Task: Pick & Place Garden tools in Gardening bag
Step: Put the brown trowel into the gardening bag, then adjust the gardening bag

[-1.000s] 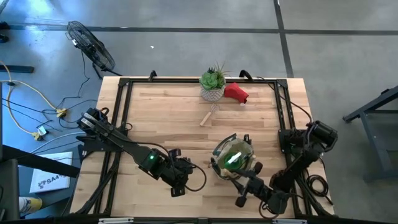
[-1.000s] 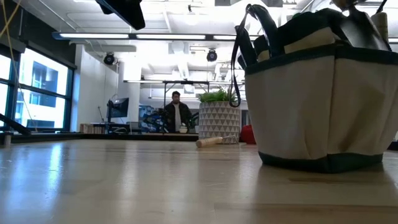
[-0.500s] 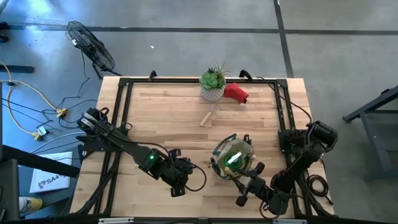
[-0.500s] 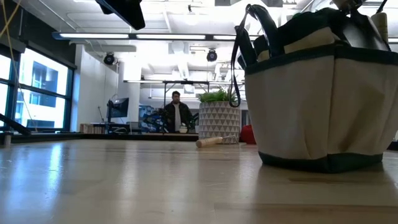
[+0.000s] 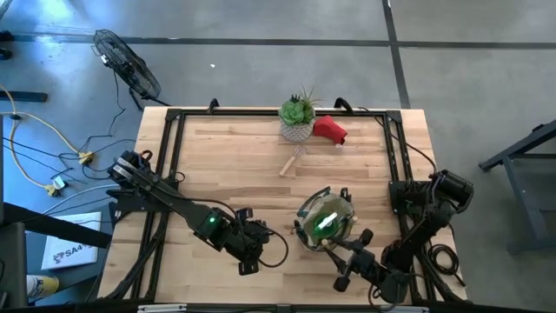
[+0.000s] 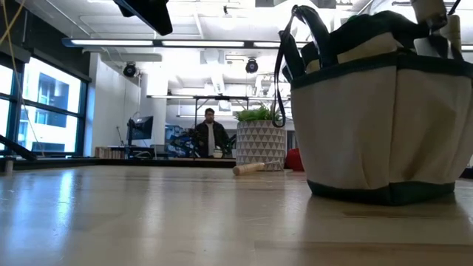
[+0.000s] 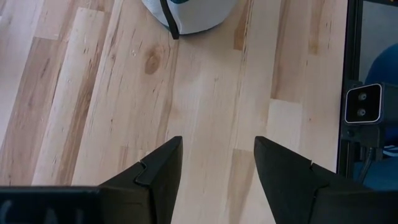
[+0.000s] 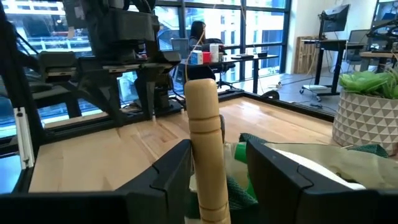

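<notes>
Your canvas bag (image 5: pixel 324 222) stands at the table's (image 5: pixel 234 165) front right. The right gripper (image 8: pixel 216 180) sits at its rim, fingers parted around a trowel's wooden handle (image 8: pixel 204 146); withdrawing could snag and tip it. The left gripper (image 7: pixel 217 168) hovers open, empty. The blade is hidden inside

A pale wooden handle (image 8: pixel 204 146) stands upright between the right gripper's (image 8: pixel 219 180) two dark fingers (image 8: pixel 163 184), which sit just either side of it; whether they press it cannot be told. Behind the handle lie green (image 8: pixel 241 155) and tan fabric folds of the gardening bag (image 8: pixel 323 168). At the far edge a white geometric plant pot (image 8: pixel 365 123) holds a green spiky plant (image 8: pixel 373 81). The wooden tabletop (image 8: pixel 99 155) stretches beyond, with the other dark arm (image 8: pixel 118 37) over it. A person (image 8: pixel 199 34) sits at a desk in the room behind.
</notes>
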`<state>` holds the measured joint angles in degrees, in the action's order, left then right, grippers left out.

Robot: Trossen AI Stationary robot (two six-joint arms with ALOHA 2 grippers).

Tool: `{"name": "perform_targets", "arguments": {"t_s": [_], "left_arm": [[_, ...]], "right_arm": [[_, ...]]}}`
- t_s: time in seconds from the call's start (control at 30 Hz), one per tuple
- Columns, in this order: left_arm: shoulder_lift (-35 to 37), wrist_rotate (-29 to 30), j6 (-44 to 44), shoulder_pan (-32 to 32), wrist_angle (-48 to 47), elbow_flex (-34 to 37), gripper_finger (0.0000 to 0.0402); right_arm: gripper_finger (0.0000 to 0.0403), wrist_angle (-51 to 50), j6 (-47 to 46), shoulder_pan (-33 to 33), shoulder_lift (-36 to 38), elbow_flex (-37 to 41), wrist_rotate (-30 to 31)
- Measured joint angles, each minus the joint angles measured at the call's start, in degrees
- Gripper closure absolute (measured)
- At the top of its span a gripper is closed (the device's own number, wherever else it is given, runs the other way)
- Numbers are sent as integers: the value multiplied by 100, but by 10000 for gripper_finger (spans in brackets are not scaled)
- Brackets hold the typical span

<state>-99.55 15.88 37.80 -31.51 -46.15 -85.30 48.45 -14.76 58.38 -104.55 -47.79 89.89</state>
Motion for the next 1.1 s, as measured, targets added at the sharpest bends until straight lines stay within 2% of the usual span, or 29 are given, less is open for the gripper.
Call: {"name": "perform_targets", "arguments": {"t_s": [0.27,0.5,0.6,0.7,0.87,1.0,1.1], "left_arm": [[0,0,1,0,0,0,206],[0,-33,2,0,-2,0,206],[0,-35,2,0,0,0,206],[0,-35,0,0,0,0,206],[0,-37,0,0,-4,0,206],[0,-33,0,0,-13,0,206],[0,-35,0,0,-27,0,206]], "right_arm": [[258,-46,-190,125,0,0,-26],[273,-487,-735,276,0,2,-347],[278,-370,-705,287,0,2,-530],[283,194,-106,287,71,1,-749],[312,1311,1959,358,105,-379,-933],[363,1394,3004,424,105,-762,-823],[393,1395,3324,416,105,-908,-695]]}}
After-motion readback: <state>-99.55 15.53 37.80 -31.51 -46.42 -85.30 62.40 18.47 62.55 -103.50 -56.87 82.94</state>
